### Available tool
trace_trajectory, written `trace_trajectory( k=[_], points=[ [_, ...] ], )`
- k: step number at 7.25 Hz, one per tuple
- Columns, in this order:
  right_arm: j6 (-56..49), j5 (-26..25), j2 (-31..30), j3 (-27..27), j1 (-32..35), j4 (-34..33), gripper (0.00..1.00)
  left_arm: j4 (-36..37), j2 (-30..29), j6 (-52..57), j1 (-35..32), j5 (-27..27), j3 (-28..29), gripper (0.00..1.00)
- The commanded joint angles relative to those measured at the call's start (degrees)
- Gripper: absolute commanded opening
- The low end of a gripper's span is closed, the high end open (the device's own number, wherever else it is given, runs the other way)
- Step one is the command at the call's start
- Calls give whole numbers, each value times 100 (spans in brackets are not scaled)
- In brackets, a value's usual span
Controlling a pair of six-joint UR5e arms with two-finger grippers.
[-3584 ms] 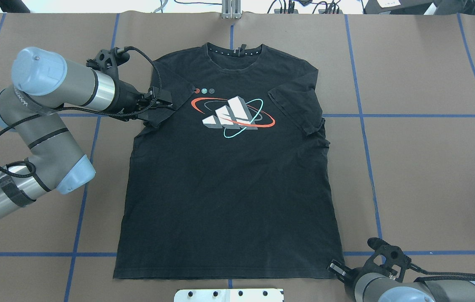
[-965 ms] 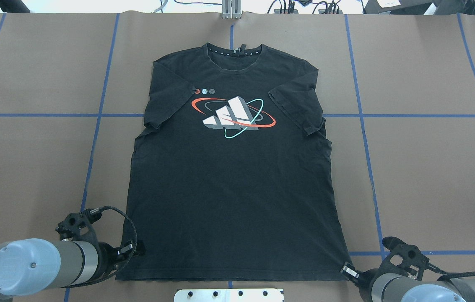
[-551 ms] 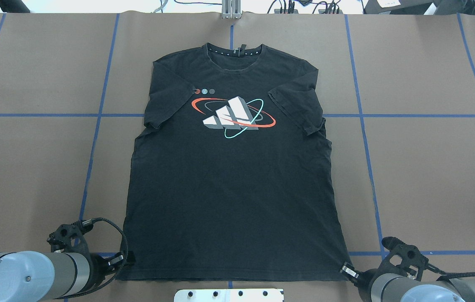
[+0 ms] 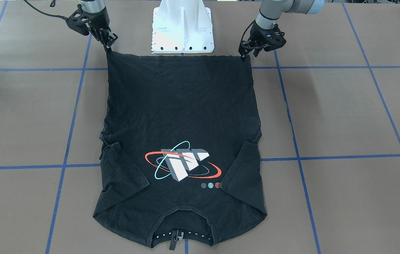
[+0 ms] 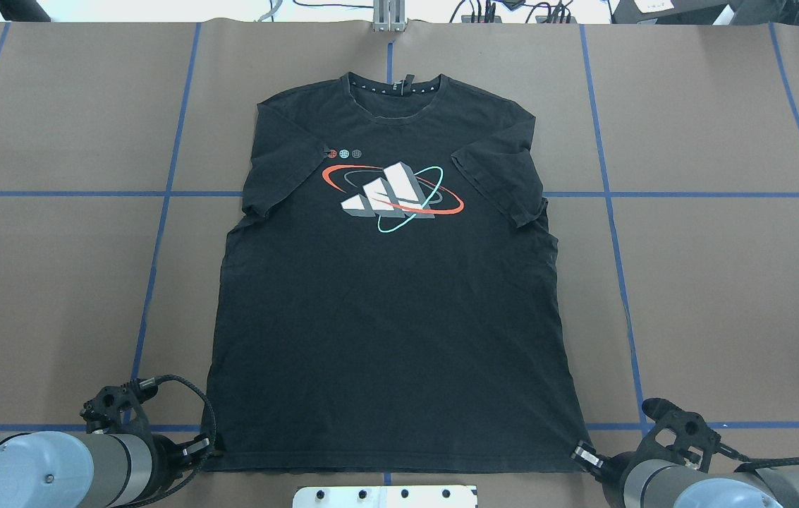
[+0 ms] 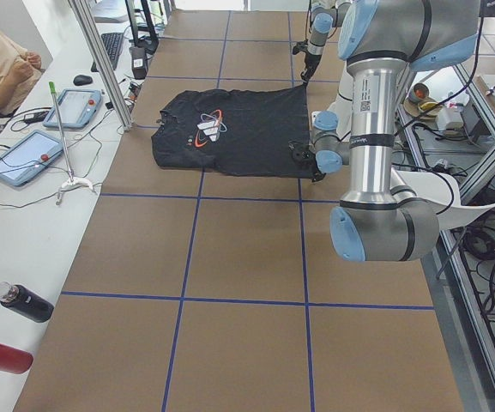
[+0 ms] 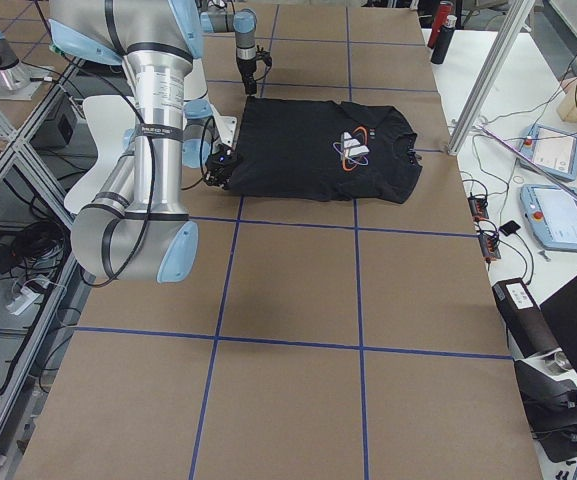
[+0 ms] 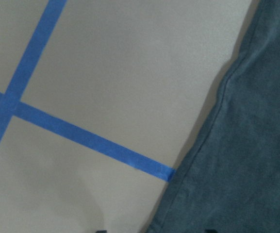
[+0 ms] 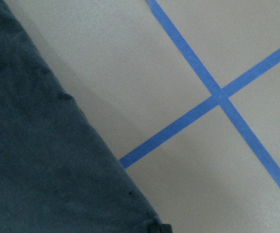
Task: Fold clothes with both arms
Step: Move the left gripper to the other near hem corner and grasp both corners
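The black T-shirt (image 5: 385, 317) lies flat on the brown table with the orbit graphic (image 5: 392, 189) up, collar far from me and hem near me; it also shows in the front view (image 4: 182, 106). My left gripper (image 5: 207, 446) is low at the hem's left corner, also seen in the front view (image 4: 245, 53). The left wrist view shows its fingertips apart, the shirt's side edge (image 8: 227, 97) between them. My right gripper (image 5: 582, 455) is at the hem's right corner (image 4: 109, 47). The right wrist view shows a fingertip (image 9: 163, 227) at the tip of the shirt (image 9: 33, 160).
The white pedestal base (image 4: 182, 28) stands just behind the hem. Blue tape lines (image 5: 159, 233) grid the table. A metal post (image 5: 388, 17) stands at the far edge. Tablets (image 6: 24, 154) and bottles (image 6: 24, 302) lie on the operators' side.
My left arm has left the shirt's left sleeve and come down to the hem's left corner, then drawn slightly left and back. My right gripper shifted slightly right early, then stayed still.
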Motion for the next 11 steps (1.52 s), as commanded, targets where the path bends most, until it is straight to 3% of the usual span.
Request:
trace_trajectory(
  k=[1, 2, 3, 7, 11],
  points=[
    [0, 0, -9, 9, -2, 0, 0, 0, -11, -23, 45, -1, 8, 47],
    [0, 0, -9, 9, -2, 0, 0, 0, -11, -23, 36, 8, 0, 20],
    [0, 9, -9, 9, 7, 0, 0, 0, -2, -23, 28, 8, -18, 0],
    [0, 9, -26, 62, 16, 0, 0, 18, 393, -14, 36, -10, -641, 0],
    [0, 508, -421, 896, 233, -9, 0, 114, 648, -223, -77, -475, -1695, 0]
  ],
)
